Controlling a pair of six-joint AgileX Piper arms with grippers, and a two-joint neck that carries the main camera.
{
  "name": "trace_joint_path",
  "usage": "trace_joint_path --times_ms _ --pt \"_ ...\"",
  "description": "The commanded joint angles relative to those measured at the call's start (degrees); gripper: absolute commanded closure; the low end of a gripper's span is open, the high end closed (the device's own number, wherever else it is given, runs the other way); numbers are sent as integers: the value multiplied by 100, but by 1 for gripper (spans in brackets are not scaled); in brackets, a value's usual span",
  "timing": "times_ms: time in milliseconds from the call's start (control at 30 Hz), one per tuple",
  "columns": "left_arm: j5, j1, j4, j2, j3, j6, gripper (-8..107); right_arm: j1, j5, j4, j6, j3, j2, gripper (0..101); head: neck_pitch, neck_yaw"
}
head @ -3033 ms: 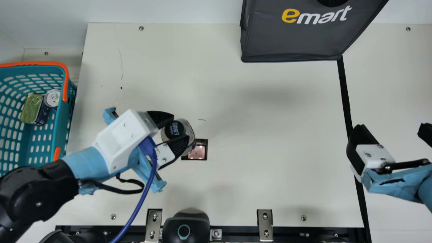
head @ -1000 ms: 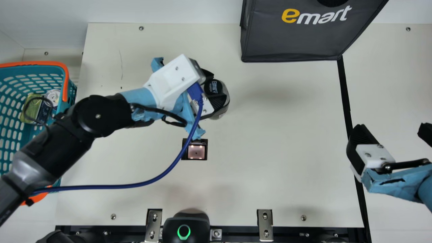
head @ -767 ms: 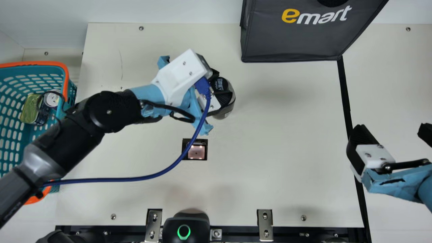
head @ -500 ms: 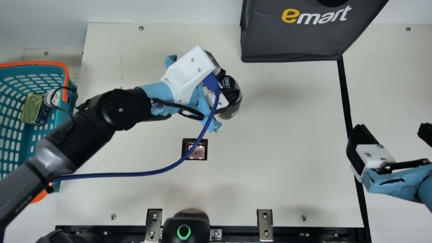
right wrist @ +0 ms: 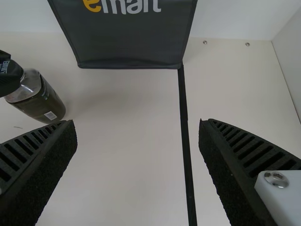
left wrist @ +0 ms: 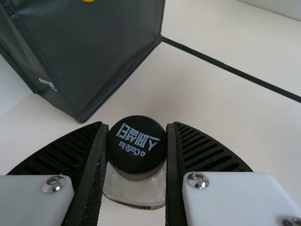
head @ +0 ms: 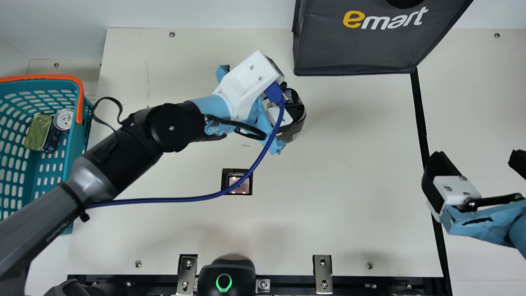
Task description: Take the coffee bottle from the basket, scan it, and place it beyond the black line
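Note:
My left gripper (head: 289,98) is shut on the coffee bottle (head: 296,123), right of and behind the scanner window (head: 239,185). In the left wrist view the left gripper (left wrist: 137,155) has its ribbed fingers on both sides of the black cap of the bottle (left wrist: 136,148). The right wrist view shows the bottle (right wrist: 40,101) from the side, its lower body tilted. My right gripper (head: 478,160) stands open by the black line (head: 420,111); in its own view the right gripper (right wrist: 138,136) holds nothing, with the line (right wrist: 185,127) between its fingers.
The teal basket (head: 74,160) at the left holds a can (head: 63,119) and a tin (head: 38,132). A dark bag (head: 357,53) stands at the back, by the line's far end. A blue cable (head: 164,200) crosses the scanner window. A black device (head: 227,277) sits at the front edge.
My left arm has carried the bottle from beside the scanner window back and to the right. The ring light on the front device has turned green. My right arm has stayed still.

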Motion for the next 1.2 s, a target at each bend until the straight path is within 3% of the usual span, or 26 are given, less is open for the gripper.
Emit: trace_joint_path --times_ms 0,533,1167 --pt "-55 -23 24 61 -37 -53 89 0 0 0 0 0 0 10 -157 0" --pt "-354 -233 288 489 -337 -653 89 0 6 0 0 0 0 10 -157 0" --pt "-401 -426 385 369 -162 -906 89 0 6 -7 0 0 0 10 -157 0"
